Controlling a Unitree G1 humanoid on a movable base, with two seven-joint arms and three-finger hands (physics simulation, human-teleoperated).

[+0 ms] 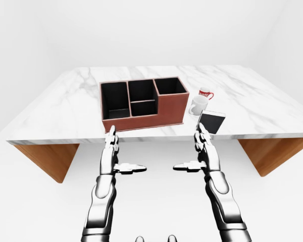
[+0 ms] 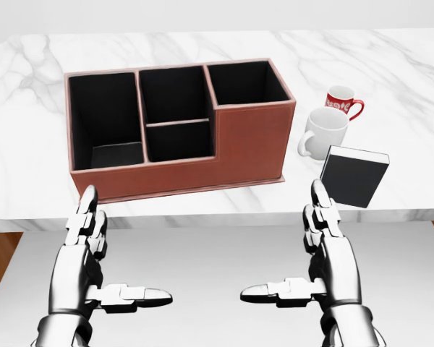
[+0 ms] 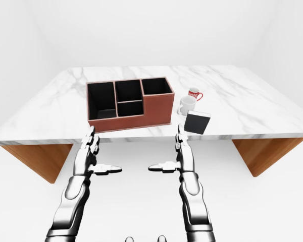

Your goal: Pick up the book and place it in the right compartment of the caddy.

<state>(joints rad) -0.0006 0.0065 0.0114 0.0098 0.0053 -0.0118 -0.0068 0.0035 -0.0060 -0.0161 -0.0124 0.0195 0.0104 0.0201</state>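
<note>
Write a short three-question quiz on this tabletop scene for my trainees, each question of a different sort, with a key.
1. True or false: the right hand is already holding the book.
2. Which mug stands nearer the caddy in the head view? A) the white mug B) the red mug
3. Fill in: the caddy's right compartment looks ____.

Key
1. False: both the right hand and the left hand are open and hang below the table edge.
2. A
3. empty
</note>
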